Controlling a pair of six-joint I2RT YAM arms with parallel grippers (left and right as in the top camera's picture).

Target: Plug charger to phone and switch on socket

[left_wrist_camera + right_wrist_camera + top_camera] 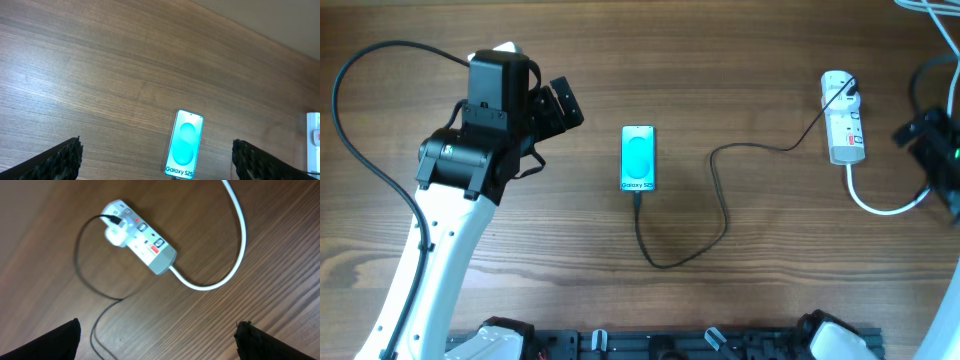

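The phone (638,158) lies flat mid-table, turquoise screen up, "Galaxy S25" text at its near short edge; it also shows in the left wrist view (184,144). The thin black charger cable (720,190) meets the phone's near edge, loops and runs right to a plug in the white socket strip (844,118), which also shows in the right wrist view (142,236). My left gripper (155,160) is open and empty, left of the phone. My right gripper (160,340) is open and empty, above the table right of the socket.
The socket's thick white lead (880,208) curves from its near end toward the right edge; it also shows in the right wrist view (235,245). A black cable (360,150) arcs around my left arm. Black rail fixtures (650,342) line the front edge.
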